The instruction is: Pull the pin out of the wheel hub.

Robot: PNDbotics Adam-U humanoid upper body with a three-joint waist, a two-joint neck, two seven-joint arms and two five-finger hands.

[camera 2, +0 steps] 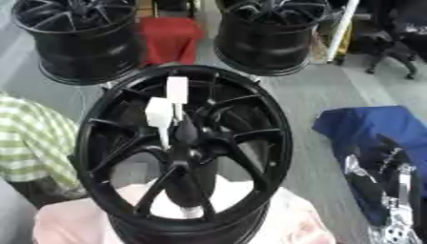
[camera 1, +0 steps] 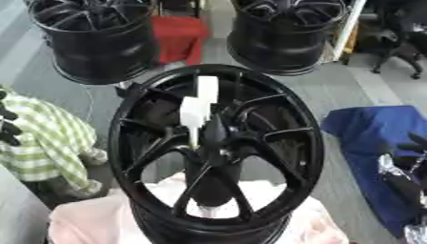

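A black spoked wheel hub (camera 1: 288,143) stands in the middle on a pink cloth, its face turned up toward me. Two white block-shaped pieces rise near its centre. The lower one (camera 1: 193,114) sits on a thin pale stem that runs down into the hub beside the centre boss. The upper one (camera 1: 207,89) shows just behind it. My right hand (camera 2: 377,159) rests at the lower right, fingers up and relaxed, well clear of the hub. My left hand (camera 1: 8,127) shows only as dark, spread fingers at the left edge, away from the hub. Neither hand holds anything.
Two more black wheels (camera 1: 96,40) (camera 1: 283,35) stand at the back with a red box (camera 1: 177,35) between them. A blue cloth (camera 2: 380,125) lies on the floor at the right. A green-checked cloth (camera 1: 46,143) lies at the left.
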